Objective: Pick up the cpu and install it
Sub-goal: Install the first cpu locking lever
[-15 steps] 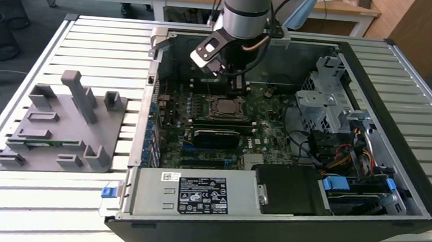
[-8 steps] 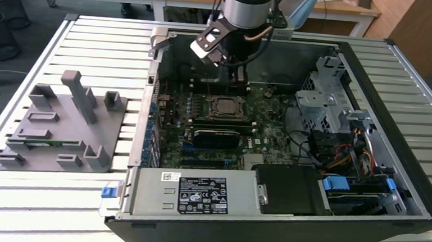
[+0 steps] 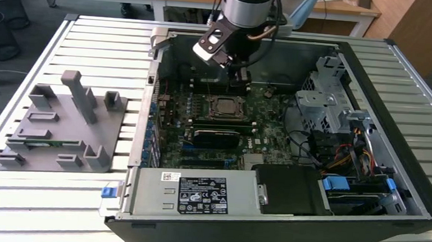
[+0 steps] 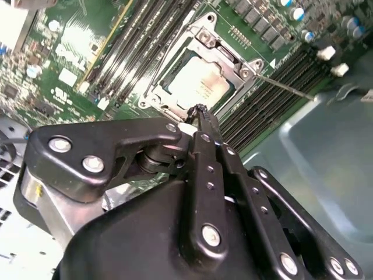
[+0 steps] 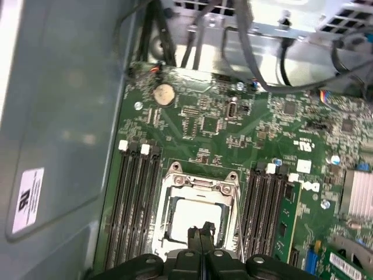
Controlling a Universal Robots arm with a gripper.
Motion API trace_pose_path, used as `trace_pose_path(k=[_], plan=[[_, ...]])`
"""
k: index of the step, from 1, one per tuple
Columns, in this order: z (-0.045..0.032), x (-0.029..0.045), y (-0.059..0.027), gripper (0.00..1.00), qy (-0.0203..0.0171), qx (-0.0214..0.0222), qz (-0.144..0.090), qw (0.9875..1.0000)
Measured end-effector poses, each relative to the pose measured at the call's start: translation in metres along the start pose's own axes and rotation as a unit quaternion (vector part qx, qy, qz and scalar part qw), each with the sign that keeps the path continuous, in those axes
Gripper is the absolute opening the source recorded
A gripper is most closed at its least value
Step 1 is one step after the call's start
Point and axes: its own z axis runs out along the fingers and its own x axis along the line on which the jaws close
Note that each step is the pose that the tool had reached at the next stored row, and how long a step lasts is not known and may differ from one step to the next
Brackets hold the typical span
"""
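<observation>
1. The black two-fingered tool [image 4: 201,111] hangs inside the open black computer case [image 3: 269,232], its fingers pinched together on nothing.
2. The flat square silver-topped cpu [image 5: 187,214] lies in the metal-rimmed socket [image 5: 175,175] on the green motherboard [image 5: 192,125], just beyond the tool's tips (in both wrist views).

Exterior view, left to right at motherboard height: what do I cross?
grey fixture tray → cpu → metal drive cage

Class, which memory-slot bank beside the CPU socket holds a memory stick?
The bank farther from the case wall: a green memory stick stands in it. The wall-side bank is empty.
</observation>
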Motion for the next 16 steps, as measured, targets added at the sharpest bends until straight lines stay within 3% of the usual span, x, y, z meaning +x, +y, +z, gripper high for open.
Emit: trace_pose_path(k=[5, 10, 16], plan=[[0.0004, 0.0000, 0.0000, 0.11, -0.0013, 0.0020, -0.043, 0.9991], [0.0021, 0.0000, -0.0003, 0.11, -0.0045, 0.0051, -0.081, 0.9967], [0.0026, 0.0009, -0.0035, 0.11, -0.0082, 0.0066, -0.106, 0.9943]])
